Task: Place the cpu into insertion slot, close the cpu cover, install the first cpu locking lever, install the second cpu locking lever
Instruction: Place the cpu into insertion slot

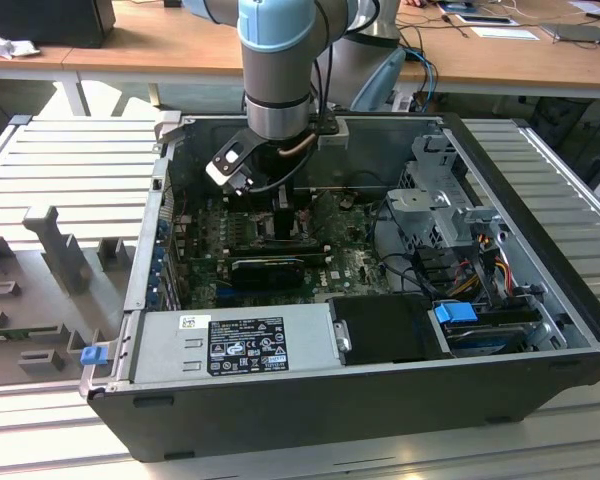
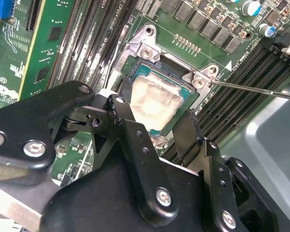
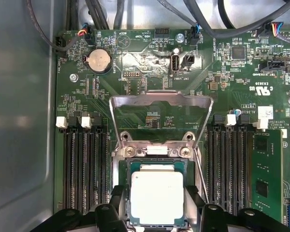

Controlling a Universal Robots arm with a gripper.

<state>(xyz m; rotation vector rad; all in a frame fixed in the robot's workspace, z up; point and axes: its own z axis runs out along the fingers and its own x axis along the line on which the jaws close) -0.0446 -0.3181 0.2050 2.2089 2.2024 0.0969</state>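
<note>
The cpu (image 3: 157,186), a pale grey square chip, lies flat in the insertion slot (image 3: 123,166) on the green motherboard. In both wrist views my gripper (image 3: 157,207) has its black fingers (image 2: 120,110) open around two opposite sides of the cpu (image 2: 152,99). The cpu cover (image 3: 160,99), a silvery frame with an open window, is swung back away from the slot. A thin metal locking lever (image 2: 261,91) sticks out free beside the slot. In the exterior view my gripper (image 1: 283,222) reaches down into the open computer case, hiding the cpu.
Rows of black memory slots (image 3: 84,169) flank the socket on both sides. A long black card (image 1: 267,270), the power supply (image 1: 235,345), a drive cage (image 1: 442,205) and loose cables (image 1: 480,255) crowd the case. Grey fixtures (image 1: 60,255) stand on the slatted table.
</note>
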